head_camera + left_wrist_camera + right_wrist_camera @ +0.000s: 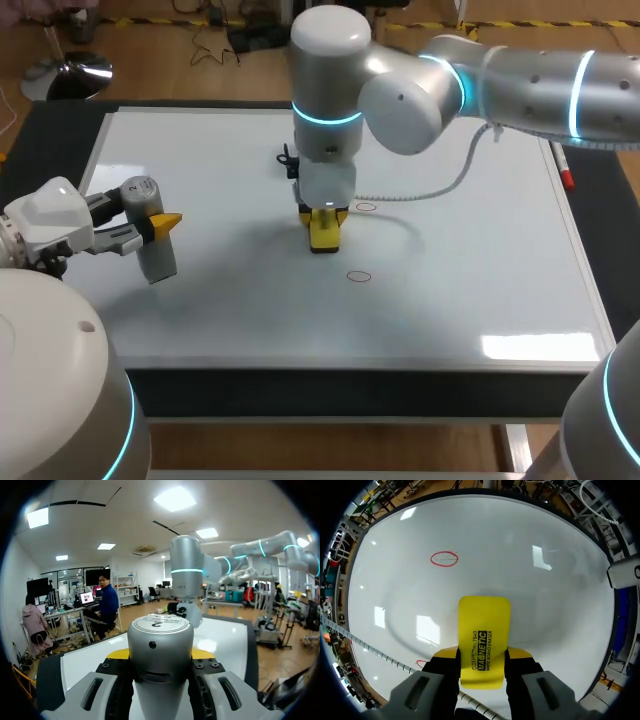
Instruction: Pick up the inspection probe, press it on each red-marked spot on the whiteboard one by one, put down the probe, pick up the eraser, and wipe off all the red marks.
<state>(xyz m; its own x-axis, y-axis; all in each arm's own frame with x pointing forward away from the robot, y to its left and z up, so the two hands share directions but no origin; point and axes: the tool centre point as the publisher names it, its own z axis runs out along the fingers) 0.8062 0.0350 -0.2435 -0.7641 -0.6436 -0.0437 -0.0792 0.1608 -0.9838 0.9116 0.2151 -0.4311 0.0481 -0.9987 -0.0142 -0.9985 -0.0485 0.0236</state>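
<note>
Mid-board on the white whiteboard, our right hand clamps the yellow block eraser down for wiping red ring marks, while our left hand grips the grey cylindrical probe aside, seemingly lifted clear.

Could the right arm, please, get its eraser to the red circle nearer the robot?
Probably yes: the right end effector holds the eraser beside that red circle, with only bare whiteboard between them.

Right arm and cable span whiteboard, bare near front
</note>
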